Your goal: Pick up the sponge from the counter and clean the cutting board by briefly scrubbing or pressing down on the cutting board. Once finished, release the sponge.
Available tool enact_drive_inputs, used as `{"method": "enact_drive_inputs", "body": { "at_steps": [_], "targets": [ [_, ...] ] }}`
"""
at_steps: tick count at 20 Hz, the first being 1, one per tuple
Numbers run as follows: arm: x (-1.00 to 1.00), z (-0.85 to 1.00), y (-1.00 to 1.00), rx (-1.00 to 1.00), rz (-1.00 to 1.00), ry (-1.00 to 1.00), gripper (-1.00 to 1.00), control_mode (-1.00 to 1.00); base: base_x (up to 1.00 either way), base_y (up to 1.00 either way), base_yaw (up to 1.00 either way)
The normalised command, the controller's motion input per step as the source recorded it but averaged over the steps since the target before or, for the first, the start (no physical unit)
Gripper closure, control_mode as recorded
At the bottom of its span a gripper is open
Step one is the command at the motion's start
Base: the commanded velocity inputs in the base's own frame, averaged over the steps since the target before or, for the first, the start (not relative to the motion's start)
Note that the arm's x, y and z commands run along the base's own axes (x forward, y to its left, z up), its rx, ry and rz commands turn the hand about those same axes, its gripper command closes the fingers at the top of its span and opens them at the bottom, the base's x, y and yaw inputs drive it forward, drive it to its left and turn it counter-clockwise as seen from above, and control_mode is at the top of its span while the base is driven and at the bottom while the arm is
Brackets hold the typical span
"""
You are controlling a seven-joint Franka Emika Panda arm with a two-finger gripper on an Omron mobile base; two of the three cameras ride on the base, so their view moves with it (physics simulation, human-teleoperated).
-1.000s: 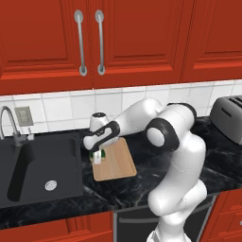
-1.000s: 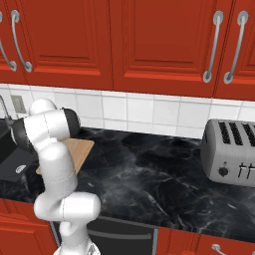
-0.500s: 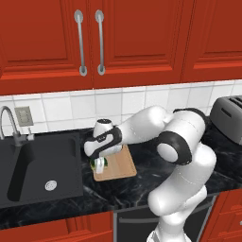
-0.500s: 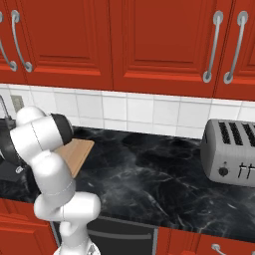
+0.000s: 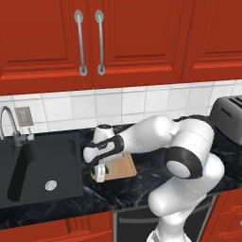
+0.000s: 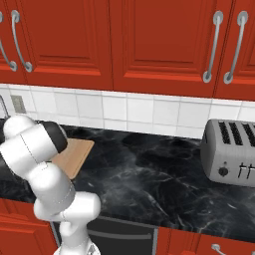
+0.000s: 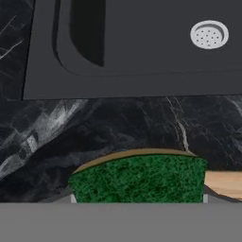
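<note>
In the left base view the jaws (image 5: 100, 173) sit low at centre-left of the frame, pressed down at the near left corner of the cutting board (image 5: 122, 166), which lies on the black bench (image 5: 142, 182) just right of the sink (image 5: 38, 168). The sponge (image 5: 100, 175) is gripped between the jaws. In the hand view its green top (image 7: 139, 178) fills the bottom centre, its own tan layer curving along the far edge, the sink drain (image 7: 209, 34) at the upper right. A toaster (image 6: 231, 152) stands at the right of the right base view.
</note>
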Motion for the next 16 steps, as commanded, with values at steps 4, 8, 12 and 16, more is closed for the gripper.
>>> {"method": "enact_drive_inputs", "body": {
  "at_steps": [4,8,12,16],
  "targets": [
    [-0.80,-0.03,-0.01,0.00,0.00,0.00,1.00,-1.00,0.00,0.00,0.00],
    [-0.56,0.14,-0.13,0.00,0.00,-0.09,1.00,-1.00,0.00,0.00,0.00],
    [0.00,0.68,-0.34,0.00,0.00,-0.16,1.00,-1.00,0.00,0.00,0.00],
    [0.26,0.79,-0.45,0.00,0.00,-0.10,1.00,-1.00,0.00,0.00,0.00]
  ]
}}
